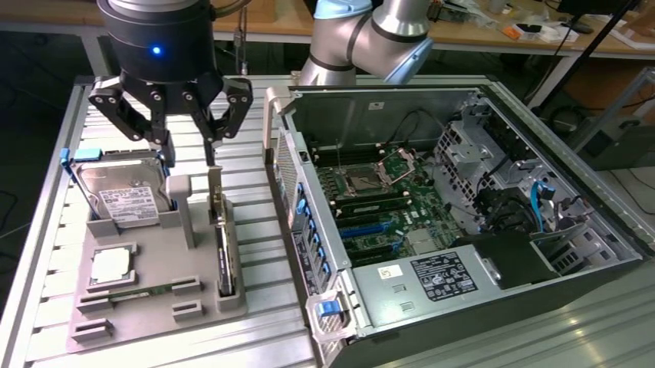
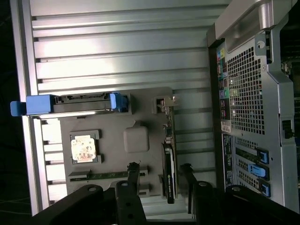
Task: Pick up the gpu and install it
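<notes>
Black 2-fingered gripper [image 1: 189, 161] low over the grey moulded parts holder [image 1: 153, 318] on the ribbed aluminium tabletop [image 1: 261, 337]. Fingers [image 2: 133, 174] spread, pinching nothing. In the wrist view, thin black gpu card with silver end bracket [image 2: 168, 180] between them. Standing on edge, upright, in the holder's slot nearest the open grey computer case [image 1: 461, 192]. Silver hard drive with white label [image 1: 118, 195] in the holder's far corner.

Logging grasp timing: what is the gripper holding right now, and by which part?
Nothing. The gripper is open, its fingers either side of the gpu without touching it.
</notes>
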You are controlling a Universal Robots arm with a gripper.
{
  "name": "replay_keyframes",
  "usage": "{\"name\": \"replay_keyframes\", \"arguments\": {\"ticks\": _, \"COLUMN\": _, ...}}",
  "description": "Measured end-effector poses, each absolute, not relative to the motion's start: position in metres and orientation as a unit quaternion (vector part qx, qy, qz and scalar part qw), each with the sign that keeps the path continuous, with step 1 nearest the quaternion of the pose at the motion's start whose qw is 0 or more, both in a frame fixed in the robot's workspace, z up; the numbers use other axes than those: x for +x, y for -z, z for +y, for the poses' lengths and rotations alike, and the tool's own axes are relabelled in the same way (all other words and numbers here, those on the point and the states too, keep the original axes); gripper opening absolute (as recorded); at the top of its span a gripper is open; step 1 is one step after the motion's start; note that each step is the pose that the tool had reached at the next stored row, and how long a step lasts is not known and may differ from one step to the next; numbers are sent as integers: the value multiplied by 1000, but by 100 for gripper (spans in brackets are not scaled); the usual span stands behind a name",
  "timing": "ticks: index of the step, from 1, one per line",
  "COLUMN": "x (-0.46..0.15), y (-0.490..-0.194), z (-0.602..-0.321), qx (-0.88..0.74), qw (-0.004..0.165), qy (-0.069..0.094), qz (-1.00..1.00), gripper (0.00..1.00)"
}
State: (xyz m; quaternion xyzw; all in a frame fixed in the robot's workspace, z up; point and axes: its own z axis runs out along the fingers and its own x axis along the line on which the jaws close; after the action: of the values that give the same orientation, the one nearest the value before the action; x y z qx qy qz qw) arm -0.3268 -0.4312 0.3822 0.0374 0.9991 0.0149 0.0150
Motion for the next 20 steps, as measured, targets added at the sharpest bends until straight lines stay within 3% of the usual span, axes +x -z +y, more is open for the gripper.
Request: {"name": "replay_keyframes", "arguments": {"ticks": 20, "x": -307, "y": -372, "z": -458, "qx": 38, "qw": 15, "qy": -15, "qz": 999, "gripper": 47}}
